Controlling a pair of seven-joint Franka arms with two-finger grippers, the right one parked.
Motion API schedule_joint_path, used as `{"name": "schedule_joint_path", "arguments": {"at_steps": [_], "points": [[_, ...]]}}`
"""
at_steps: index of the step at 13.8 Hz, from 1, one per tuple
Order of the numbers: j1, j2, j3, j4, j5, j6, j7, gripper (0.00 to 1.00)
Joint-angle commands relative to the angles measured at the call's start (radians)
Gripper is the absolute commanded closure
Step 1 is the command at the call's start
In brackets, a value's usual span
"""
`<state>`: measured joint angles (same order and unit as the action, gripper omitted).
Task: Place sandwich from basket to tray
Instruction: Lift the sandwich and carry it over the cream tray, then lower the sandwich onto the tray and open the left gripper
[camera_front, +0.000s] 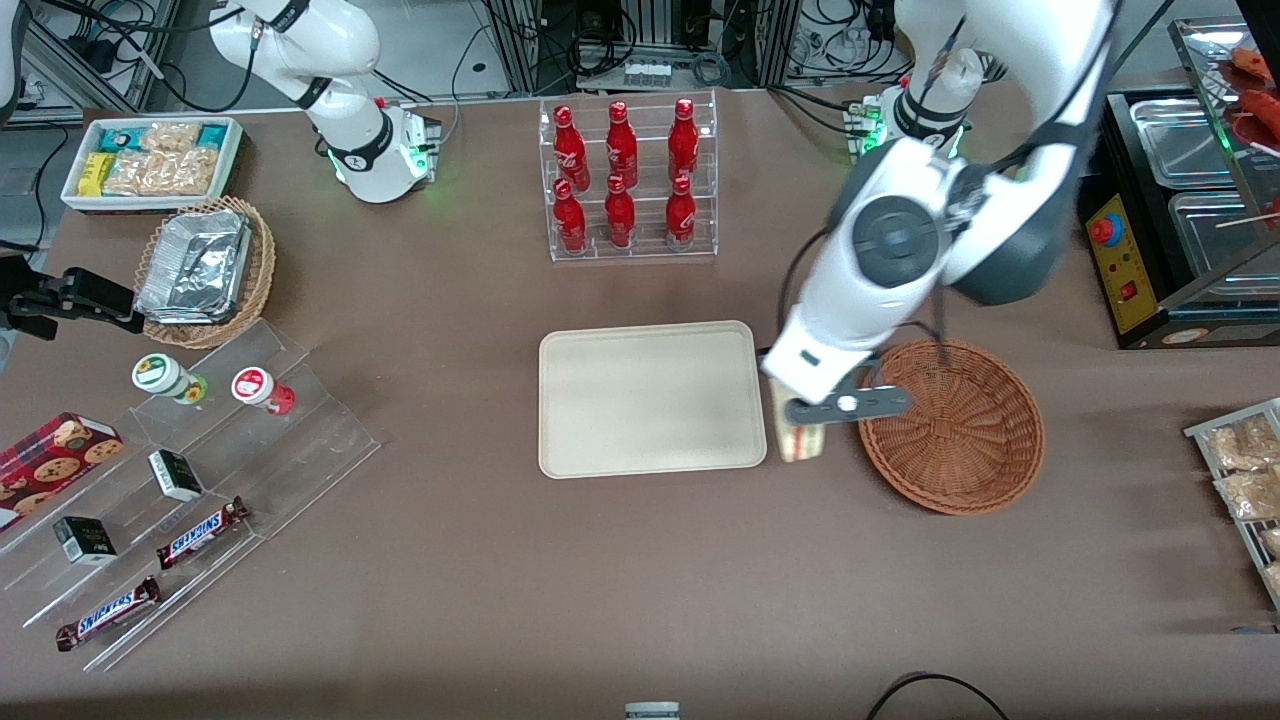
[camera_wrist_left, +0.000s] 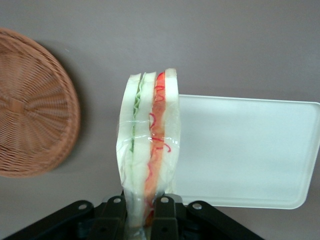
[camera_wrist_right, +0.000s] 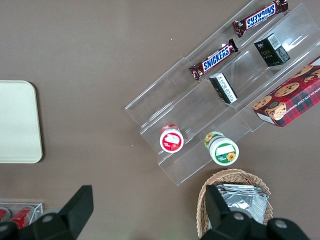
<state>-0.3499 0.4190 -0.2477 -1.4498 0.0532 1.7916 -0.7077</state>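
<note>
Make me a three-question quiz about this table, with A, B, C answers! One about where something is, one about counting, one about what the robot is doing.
1. Where is the sandwich?
A. in the basket
B. flat on the tray
C. held between the basket and the tray

2. How many red bottles stand in the clear rack?
A. four
B. six
C. nine

3. What is the tool doing?
A. gripping the sandwich
B. hanging open with nothing in it
C. holding a bottle

Answers: 1 C, the wedge hangs over bare table between them. 2 B, two rows of three. 3 A, the wrist view shows its fingers pinching the wrapped wedge.
</note>
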Motion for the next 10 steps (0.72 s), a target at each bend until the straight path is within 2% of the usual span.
{"name": "schedule_joint_path", "arguments": {"at_steps": [1, 7, 10], "points": [[-0.098, 0.098, 0.007, 0.092, 0.055, -0.029, -0.108, 1.0], [-0.227, 0.225, 0.007, 0.091, 0.066, 0.138, -0.128, 1.0], [-0.258, 0.271, 0.007, 0.086, 0.071, 0.187, -0.179, 1.0]]}}
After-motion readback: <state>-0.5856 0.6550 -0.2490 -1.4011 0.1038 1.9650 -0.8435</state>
